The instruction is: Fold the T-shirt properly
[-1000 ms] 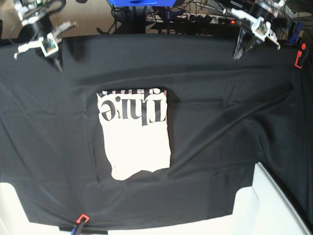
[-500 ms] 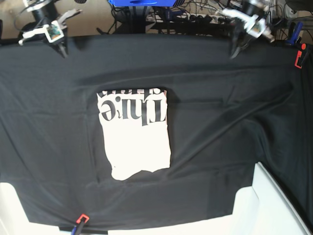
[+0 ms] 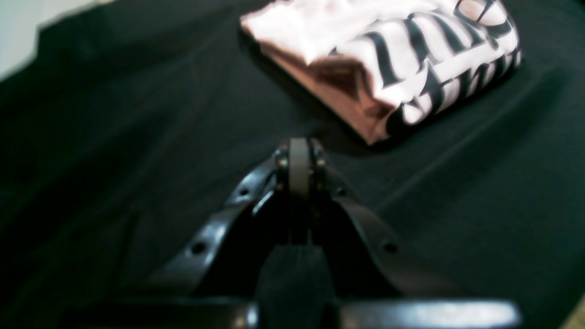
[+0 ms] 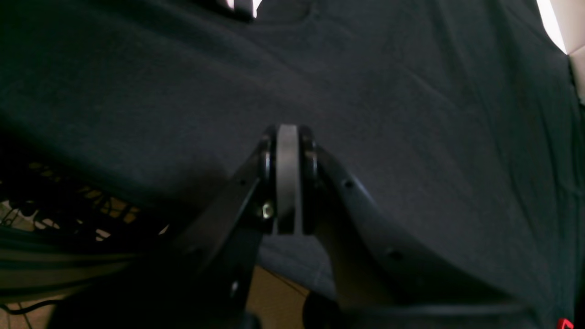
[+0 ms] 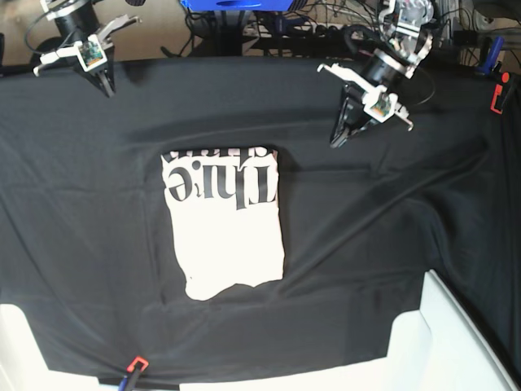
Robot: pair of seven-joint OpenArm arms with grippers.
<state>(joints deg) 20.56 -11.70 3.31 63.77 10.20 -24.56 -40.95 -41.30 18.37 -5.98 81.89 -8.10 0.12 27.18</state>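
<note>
The shirt (image 5: 225, 221) lies folded into a rectangle, ahead of the left pincer (image 5: 336, 138) and well apart from the right pincer (image 5: 106, 85). Both pincers are closed and empty. Folding looks nearly finished; next, perhaps tidying the ragged near hem.

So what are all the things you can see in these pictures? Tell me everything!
T-shirt: one, pale pink with big black letters, folded in the middle of the table.
Table cloth: one, black, wrinkled, covering the table.
Clips: two, red, one at the cloth's right edge, one at its near edge.
Cables: a tangle, dark, behind the table.
Blue thing: one, behind the table; cannot tell what.
Left gripper: one, black, shut, empty, above the cloth by the shirt's far corner.
Right gripper: one, black, shut, empty, at the table's far corner.
</note>
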